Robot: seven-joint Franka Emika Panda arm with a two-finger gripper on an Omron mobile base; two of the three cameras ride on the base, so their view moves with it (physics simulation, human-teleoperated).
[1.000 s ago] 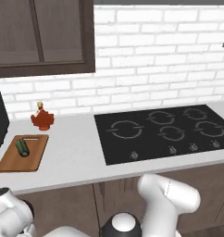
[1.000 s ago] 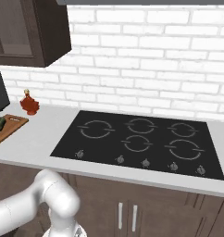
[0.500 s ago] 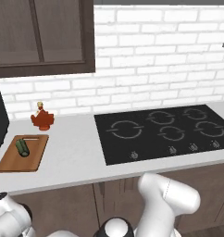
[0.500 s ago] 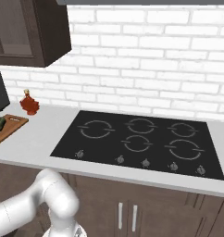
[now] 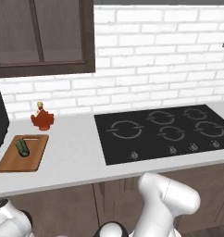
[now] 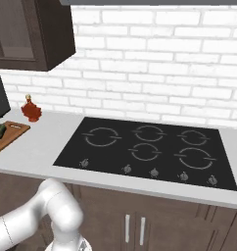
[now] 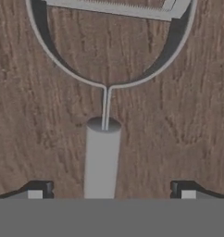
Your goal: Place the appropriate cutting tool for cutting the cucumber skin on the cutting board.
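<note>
Backdrop: white brick wall, dark wood cabinets above a pale grey counter (image 5: 77, 152).
Cooktop: glossy black glass hob (image 5: 167, 132), five ring burners, knobs along its front edge.
Cutting board: flat rectangular brown wooden board (image 5: 14, 159) at the counter's left end, slot handle on its far edge.
Cucumber: stubby dark green cylinder (image 5: 22, 147) lying on the board.
Bottle: small red bottle (image 5: 41, 118) just behind the board.
Peeler: grey metal peeler (image 7: 103, 139), round straight handle, thin wire neck, curved fork holding a ridged blade, lying on brown wood grain.
Gripper: claw (image 7: 109, 194) spread wide, dark tips either side of the handle, not touching it.
</note>
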